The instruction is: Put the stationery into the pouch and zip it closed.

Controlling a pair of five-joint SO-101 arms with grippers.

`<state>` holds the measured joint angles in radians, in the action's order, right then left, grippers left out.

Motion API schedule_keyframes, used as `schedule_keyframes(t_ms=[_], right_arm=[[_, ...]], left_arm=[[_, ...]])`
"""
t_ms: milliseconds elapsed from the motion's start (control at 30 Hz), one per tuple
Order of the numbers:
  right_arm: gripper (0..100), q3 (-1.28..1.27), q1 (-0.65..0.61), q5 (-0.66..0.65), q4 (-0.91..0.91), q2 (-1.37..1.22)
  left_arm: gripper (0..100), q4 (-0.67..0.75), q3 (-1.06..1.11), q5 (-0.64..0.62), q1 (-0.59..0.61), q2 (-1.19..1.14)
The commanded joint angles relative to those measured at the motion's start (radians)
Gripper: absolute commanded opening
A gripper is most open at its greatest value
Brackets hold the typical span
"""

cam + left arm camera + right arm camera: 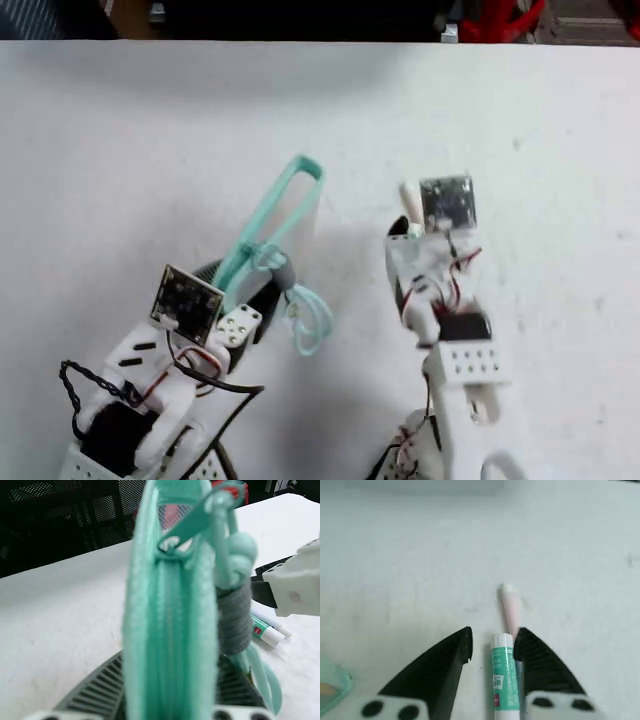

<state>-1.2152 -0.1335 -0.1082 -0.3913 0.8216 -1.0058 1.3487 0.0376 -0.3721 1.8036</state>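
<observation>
pouch (278,222): mint, stood on edge on the surface (120,150), well apart from the pens
left pincer (248,292): clamped onto the pouch's near end, fabric pinched between both jaws
cord loop (312,322): laid on the surface just beside the pouch
right pincer (494,632): jaws partly open, nothing gripped, set low over the stationery
green-labelled pen (502,675): lying between the jaws, just beside one of them
pink pen (510,605): lying past the jaw tips, close alongside the green-labelled pen

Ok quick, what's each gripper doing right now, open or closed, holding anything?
Left gripper: shut on the pouch, holding it on edge.
Right gripper: open, jaws either side of the teal-labelled pen on the table, not gripping it.
</observation>
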Motion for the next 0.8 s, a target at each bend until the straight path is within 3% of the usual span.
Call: schedule_keyframes(t_ms=[0, 100, 267, 433, 533, 767], right_arm=[[18.7, 0.160, -0.012, -0.020, -0.062, -0.180], [23.6, 0.296, -0.002, -0.021, -0.140, -0.335], [21.9, 0.601, 0.084, -0.021, -0.335, -0.653], [19.7, 0.876, 0.058, -0.092, -0.545, -0.928], [12.5, 0.948, 0.048, -0.109, -0.607, -0.992], [13.4, 0.953, 0.048, -0.117, -0.611, -1.007]], left_arm=[[16, 0.006, 0.002, 0.006, 0.005, -0.013], [16, 0.015, 0.002, 0.003, 0.042, -0.013], [16, 0.064, 0.043, 0.006, 0.042, -0.013], [16, 0.077, 0.049, 0.008, 0.042, -0.013], [16, 0.077, 0.049, 0.008, 0.042, -0.013], [16, 0.077, 0.049, 0.008, 0.042, -0.013]])
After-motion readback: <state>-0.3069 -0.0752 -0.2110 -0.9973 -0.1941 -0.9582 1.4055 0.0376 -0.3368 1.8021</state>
